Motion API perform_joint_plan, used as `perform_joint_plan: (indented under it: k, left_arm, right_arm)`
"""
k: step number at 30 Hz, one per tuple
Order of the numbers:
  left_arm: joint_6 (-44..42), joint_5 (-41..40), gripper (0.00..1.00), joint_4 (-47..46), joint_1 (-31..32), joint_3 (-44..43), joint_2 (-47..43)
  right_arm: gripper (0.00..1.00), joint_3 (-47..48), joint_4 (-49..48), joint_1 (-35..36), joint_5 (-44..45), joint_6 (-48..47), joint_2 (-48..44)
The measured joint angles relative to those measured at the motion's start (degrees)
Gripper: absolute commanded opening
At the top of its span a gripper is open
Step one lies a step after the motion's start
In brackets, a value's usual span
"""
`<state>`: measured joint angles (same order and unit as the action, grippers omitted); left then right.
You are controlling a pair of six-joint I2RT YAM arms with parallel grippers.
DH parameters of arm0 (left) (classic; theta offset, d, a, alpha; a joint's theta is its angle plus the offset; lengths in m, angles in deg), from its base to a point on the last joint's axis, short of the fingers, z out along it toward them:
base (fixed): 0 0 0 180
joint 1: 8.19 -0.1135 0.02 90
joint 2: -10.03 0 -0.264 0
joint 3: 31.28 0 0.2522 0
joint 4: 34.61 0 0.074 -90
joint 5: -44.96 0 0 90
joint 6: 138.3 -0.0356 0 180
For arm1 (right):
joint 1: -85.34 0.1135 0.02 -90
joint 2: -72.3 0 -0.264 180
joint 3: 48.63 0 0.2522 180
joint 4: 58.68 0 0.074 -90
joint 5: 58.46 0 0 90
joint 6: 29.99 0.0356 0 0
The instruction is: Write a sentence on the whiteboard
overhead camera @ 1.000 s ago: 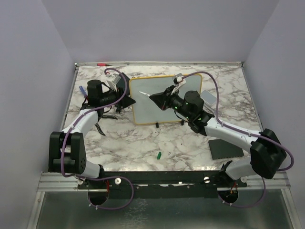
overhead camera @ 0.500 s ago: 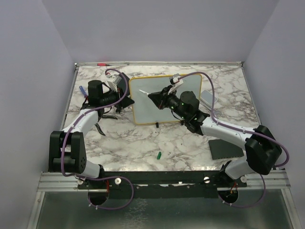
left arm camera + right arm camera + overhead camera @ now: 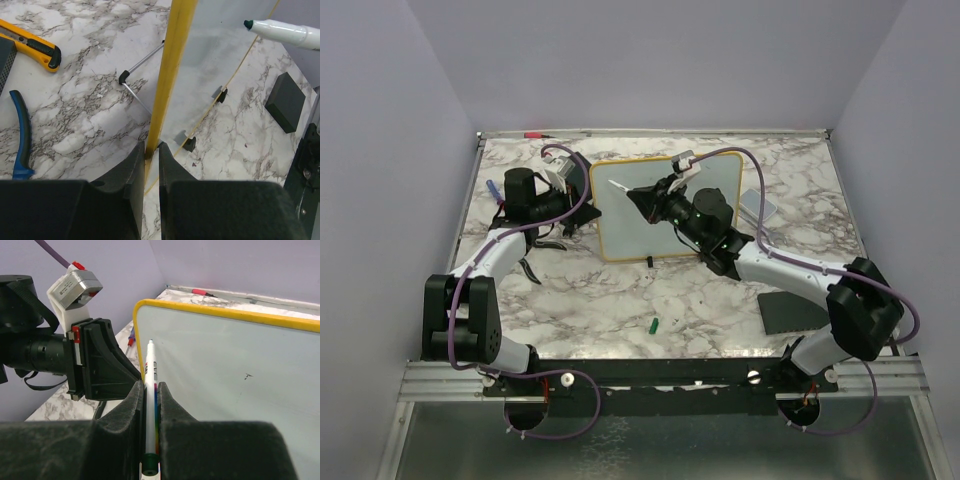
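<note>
**Two-arm hold at the whiteboard (image 3: 665, 215).** The board is standing on its small black feet (image 3: 189, 144) on the far half of the marble table (image 3: 610, 300). Its white face is facing my right arm, and a thin metal prop (image 3: 142, 60) is reaching down to the tabletop behind it.

**(a) Left wrist view.** I am gripping the board's yellow frame with my left gripper (image 3: 150, 146), and the two fingers are pressing on that edge from either side. A yellow utility knife (image 3: 30, 42) and a blue-handled tool (image 3: 20, 135) are lying on the marble behind the board. A black square pad (image 3: 285, 102) is lying on the marble in front of it.

**(b) Right wrist view.** I am pinching a white marker (image 3: 150, 362) lengthwise between the fingers of my right gripper (image 3: 150, 386). Its uncapped dark green tip is pointing at the upper-left part of the face, near the edge that my left gripper is holding. I cannot tell whether the tip is touching the surface. One small dark mark (image 3: 247, 375) is showing near the middle of the face.

**(c) Top view.** A small green object (image 3: 655, 324) is lying on the near marble, well apart from the board.
</note>
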<state>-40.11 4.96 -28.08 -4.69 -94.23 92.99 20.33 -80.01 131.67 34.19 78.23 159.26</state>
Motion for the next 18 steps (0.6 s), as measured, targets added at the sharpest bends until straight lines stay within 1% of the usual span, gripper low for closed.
perform_joint_plan:
  k: [10,18]
  left_arm:
    - [-1.03,-0.2,0.0,0.02,0.0,0.0,-0.02]
    - [-2.08,-0.72,0.0,0.09,0.37,0.0,-0.2]
  right_arm:
    - [0.0,0.07,-0.02,0.24,2.95,-0.52,1.36]
    - [0.0,2.05,0.0,0.98,4.11,-1.79,2.64]
